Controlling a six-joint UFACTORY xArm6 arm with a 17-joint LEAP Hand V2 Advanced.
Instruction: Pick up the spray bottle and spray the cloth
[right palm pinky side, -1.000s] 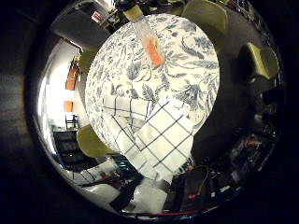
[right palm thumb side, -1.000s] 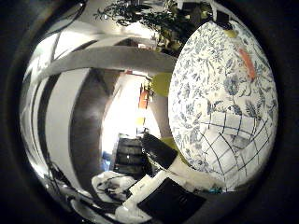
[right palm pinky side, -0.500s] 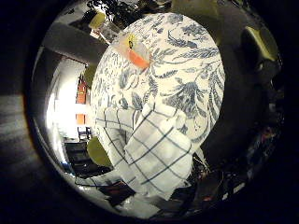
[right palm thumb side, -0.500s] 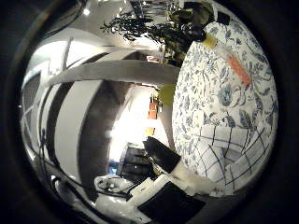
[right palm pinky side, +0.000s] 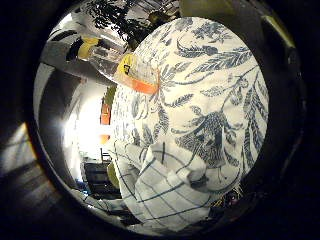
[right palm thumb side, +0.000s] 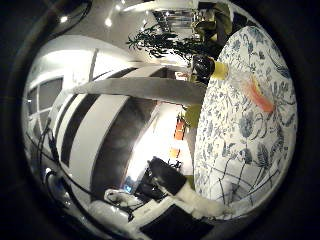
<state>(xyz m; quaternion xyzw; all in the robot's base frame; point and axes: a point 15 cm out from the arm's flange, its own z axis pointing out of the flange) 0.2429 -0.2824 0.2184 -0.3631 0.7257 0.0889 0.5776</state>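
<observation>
One spray bottle (right palm pinky side: 127, 70) upright on table (right palm pinky side: 225, 100) | cloth (right palm pinky side: 165, 192) near hand (right palm thumb side: 185, 200) | fingers: unclear

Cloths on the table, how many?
1. A white cloth with a dark grid pattern lies crumpled at the edge of the round table with the floral tablecloth, apart from the spray bottle on the far side. Part of the table is out of view.

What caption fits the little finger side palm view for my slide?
Spray bottle standing on the floral tablecloth, checked cloth crumpled near the table's edge.
</observation>
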